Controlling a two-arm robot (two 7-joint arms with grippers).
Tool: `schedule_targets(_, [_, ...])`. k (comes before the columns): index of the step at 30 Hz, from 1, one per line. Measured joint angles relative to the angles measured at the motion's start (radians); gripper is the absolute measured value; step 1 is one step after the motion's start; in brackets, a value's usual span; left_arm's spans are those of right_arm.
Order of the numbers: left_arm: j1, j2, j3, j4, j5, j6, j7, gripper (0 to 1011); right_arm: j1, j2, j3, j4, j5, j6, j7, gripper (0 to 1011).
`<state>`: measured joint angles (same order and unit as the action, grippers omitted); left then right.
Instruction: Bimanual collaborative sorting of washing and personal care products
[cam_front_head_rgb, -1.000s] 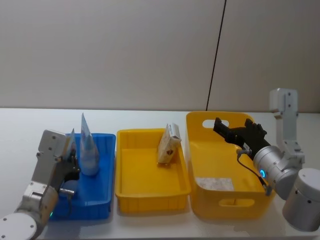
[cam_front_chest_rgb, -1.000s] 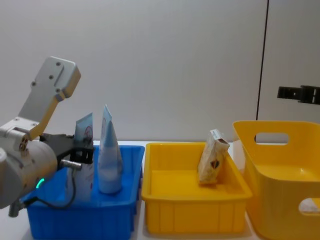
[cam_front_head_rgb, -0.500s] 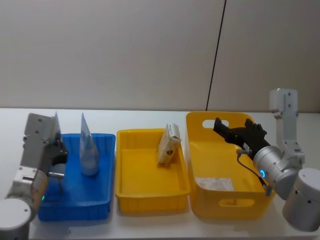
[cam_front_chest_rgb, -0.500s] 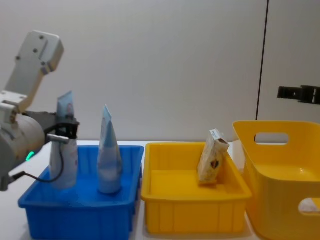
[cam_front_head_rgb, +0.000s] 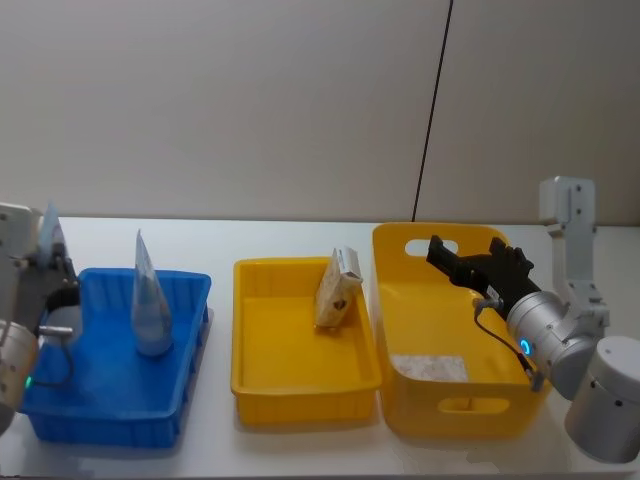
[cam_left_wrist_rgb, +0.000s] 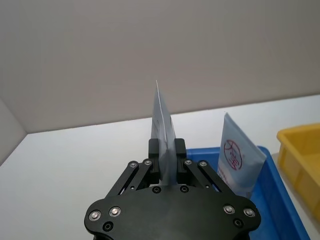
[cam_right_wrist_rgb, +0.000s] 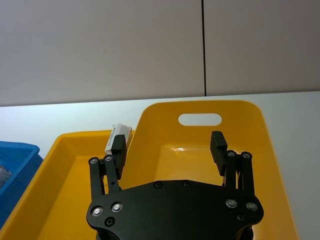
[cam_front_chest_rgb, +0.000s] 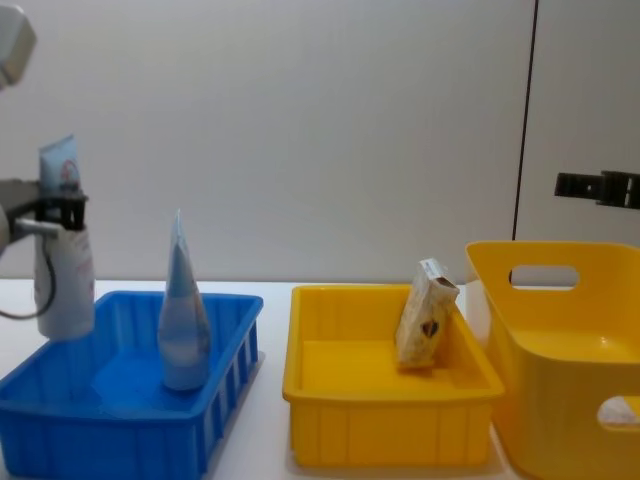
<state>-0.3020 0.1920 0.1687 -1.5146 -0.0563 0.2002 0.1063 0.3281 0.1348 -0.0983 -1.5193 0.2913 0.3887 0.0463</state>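
Nearest, at the robot's far left, the left hand (cam_left_wrist_rgb: 166, 154) pinches a pale blue held tube (cam_left_wrist_rgb: 163, 122) below its crimped end, with the tube hanging upright at the left end of the blue bin (cam_front_chest_rgb: 120, 440); a grip this narrow on a soft, tapering body may let the tube slide or swing, and its foot could catch the bin wall and drag the bin across the bench (cam_front_head_rgb: 220, 452); the standing tube (cam_front_chest_rgb: 183, 335), balanced on its cap inside that bin, would topple at any such jolt; the right hand (cam_right_wrist_rgb: 168, 142), fingers spread and holding nothing, hovers over the deep yellow bin (cam_right_wrist_rgb: 200, 107); farther back, the white carton (cam_front_chest_rgb: 425, 315) leans on the right wall of the shallow yellow bin (cam_front_chest_rgb: 390, 430) and could fall flat. Unclear: whether the held tube's foot clears the blue bin; its cap, hidden behind the fingers in the wrist view; the left hand, cut by the head view's edge; the carton's print.
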Motion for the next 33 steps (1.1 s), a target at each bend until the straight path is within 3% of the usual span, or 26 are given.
schedule_targets(6, [0.008,0.002,-0.038,-0.057,-0.043,0.003,-0.029,158,0.0,0.0,0.0,0.0,0.0,0.0,0.0,1003])
schedule_targets(12, [0.01,-0.005,-0.082,-0.121,-0.117,0.017,-0.078,158,0.001,0.001,0.0,0.001,0.0,-0.005,0.006,1003])
schedule_targets(19, [0.0,-0.022,-0.114,-0.167,-0.191,0.034,-0.127,158,0.011,0.021,-0.005,0.016,0.01,-0.059,0.071,1003])
schedule_targets(27, [-0.026,-0.036,-0.124,-0.192,-0.246,0.04,-0.166,157,0.031,0.045,-0.02,0.032,0.027,-0.099,0.146,1004])
schedule_targets(33, [-0.05,-0.039,-0.112,-0.195,-0.253,0.031,-0.177,157,0.056,0.071,-0.044,0.047,0.042,-0.118,0.222,1003])
